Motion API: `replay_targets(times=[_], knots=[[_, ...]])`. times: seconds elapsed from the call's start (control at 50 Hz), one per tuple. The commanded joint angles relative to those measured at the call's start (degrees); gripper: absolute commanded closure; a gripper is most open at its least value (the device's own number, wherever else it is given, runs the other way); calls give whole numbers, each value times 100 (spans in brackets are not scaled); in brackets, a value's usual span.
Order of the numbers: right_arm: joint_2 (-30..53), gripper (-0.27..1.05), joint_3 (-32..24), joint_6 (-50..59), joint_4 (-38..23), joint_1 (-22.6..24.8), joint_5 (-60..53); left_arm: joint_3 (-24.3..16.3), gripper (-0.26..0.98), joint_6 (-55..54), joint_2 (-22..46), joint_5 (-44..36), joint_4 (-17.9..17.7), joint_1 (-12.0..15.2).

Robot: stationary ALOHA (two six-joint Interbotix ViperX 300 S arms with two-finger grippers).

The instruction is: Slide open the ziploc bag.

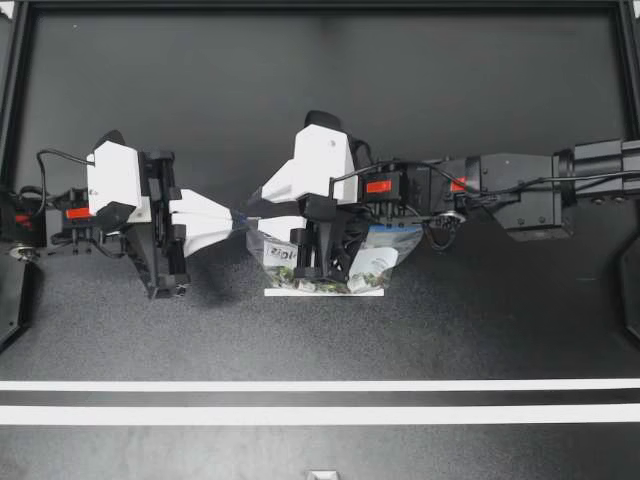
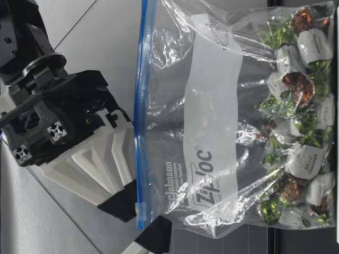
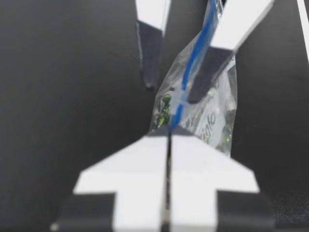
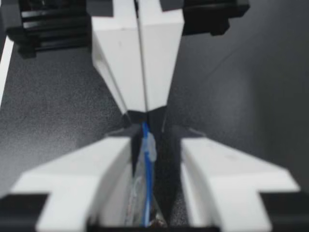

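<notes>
Nearest the front of the table point(image 1: 120, 330), two white stripes point(image 1: 480, 385) run from left to right. Just beyond them, about the middle, the ziploc bag point(image 1: 385, 262) is upright. Its blue zip strip point(image 3: 195, 58) is on top and wrapped candies point(image 2: 296, 106) are heaped in its bottom, down by the table. Whether the bottom rests on the surface cannot be told. The left gripper point(image 1: 236, 222) comes in from the left, its fingers pressed together at the left end of the zip strip. The right gripper point(image 1: 255, 220) reaches across from the right, above the bag, and meets the left gripper almost tip to tip at that same end. Its fingers are spread, one on the near side of the bag's top and one on the far side. The strip and its pale slider point(image 4: 150, 147) lie between them. The near finger lies against the plastic, while the far finger stands apart from it. The slider sits just short of the left gripper's tips. Beyond both arms the dark table runs back to its black frame point(image 1: 320, 5).
</notes>
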Motion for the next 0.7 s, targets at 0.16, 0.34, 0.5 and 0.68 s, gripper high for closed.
replay_targets(times=[0.16, 0.34, 0.5, 0.68], knots=[[-70, 36, -132, -9, -9, 53, 35, -70, 94, 0, -62, -18, 9, -9], [-211, 36, -132, -18, -70, 88, 44, -62, 94, -9, -18, 35, -26, -9], [-141, 36, -141, -9, -272, 88, 44, -88, 94, -9, -18, 35, -26, -9], [-35, 36, -211, -18, -334, 79, 105, -62, 94, 0, -35, 44, -9, -9]])
